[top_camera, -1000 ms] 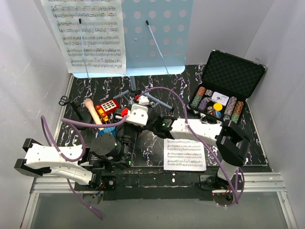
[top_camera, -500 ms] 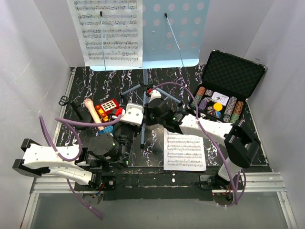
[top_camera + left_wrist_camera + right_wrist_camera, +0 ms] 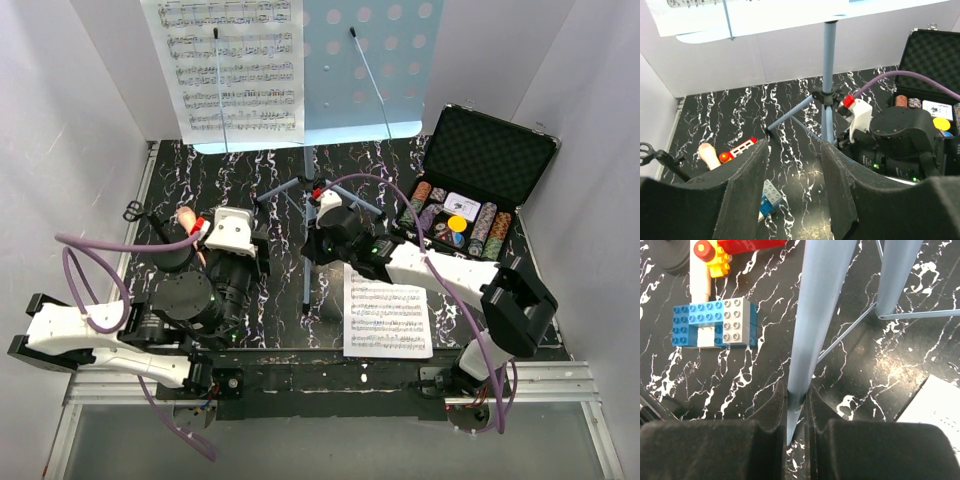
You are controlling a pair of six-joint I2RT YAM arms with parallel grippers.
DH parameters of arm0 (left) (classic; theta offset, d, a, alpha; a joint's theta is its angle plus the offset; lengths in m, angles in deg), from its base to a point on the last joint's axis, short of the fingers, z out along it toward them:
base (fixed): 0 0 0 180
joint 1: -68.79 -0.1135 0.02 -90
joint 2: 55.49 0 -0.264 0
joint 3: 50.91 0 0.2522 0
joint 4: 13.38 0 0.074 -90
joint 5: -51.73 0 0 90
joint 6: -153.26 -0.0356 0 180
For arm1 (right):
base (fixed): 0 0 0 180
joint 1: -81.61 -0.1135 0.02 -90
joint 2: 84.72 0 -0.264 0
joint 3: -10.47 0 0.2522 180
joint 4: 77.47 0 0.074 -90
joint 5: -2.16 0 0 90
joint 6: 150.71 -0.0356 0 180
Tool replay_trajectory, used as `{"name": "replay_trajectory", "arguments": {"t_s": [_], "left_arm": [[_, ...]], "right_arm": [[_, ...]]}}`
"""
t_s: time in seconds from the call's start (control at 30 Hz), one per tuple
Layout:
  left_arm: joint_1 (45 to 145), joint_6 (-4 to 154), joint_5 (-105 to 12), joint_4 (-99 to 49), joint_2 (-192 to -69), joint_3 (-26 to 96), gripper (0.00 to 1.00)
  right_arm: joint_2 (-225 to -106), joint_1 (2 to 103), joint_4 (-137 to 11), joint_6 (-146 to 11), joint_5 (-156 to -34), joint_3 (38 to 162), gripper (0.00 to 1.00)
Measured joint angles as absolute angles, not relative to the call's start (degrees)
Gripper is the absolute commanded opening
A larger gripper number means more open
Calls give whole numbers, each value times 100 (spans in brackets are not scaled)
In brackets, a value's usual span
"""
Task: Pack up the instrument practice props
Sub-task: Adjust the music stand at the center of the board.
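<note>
Left gripper (image 3: pixel 794 146) has swung away to the left of the music stand (image 3: pixel 345 75), its jaws half-spread and empty. The stand itself sits further right than 1 second ago. Right gripper (image 3: pixel 796 412) is pinched narrow on 1 tripod leg (image 3: pixel 815 310). Packing looks barely begun: the stand is upright and unfolded, 1 sheet-music page (image 3: pixel 235 70) rests on its desk, a loose page (image 3: pixel 388 322) lies in front of it, and the microphone (image 3: pixel 186 216) stands to its left. Only staves show on the pages; no words are legible.

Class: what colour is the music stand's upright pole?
Light blue. The pole shows best in the left wrist view.
</note>
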State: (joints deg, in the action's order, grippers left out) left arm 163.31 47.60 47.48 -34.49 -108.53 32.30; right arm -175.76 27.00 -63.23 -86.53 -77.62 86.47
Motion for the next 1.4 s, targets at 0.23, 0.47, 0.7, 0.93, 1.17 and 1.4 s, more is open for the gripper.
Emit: {"name": "replay_trajectory", "arguments": {"t_s": [0.23, 0.47, 0.7, 0.93, 1.17, 1.4], "left_arm": [[16333, 6804, 4746, -5746, -11095, 4006, 49], [16283, 7134, 4528, -6013, -10877, 3842, 47], [15675, 6631, 4399, -5858, -10986, 4032, 48], [13865, 7339, 3231, -6953, -12422, 4720, 46], [13833, 7252, 2856, -6789, -11725, 4508, 46], [13828, 7761, 2884, -7154, -11071, 4419, 46]], "right_arm": [[-17120, 2862, -6260, -8529, -7884, 8216, 1], [-16840, 2999, -6212, -8483, -7943, 7963, 1], [-16776, 3023, -6256, -8467, -7972, 7886, 30], [-16691, 3006, -6127, -8013, -7889, 7880, 36], [-16656, 3006, -6070, -7849, -7871, 7880, 37], [-16656, 3006, -6072, -7812, -7878, 7880, 37]]}}
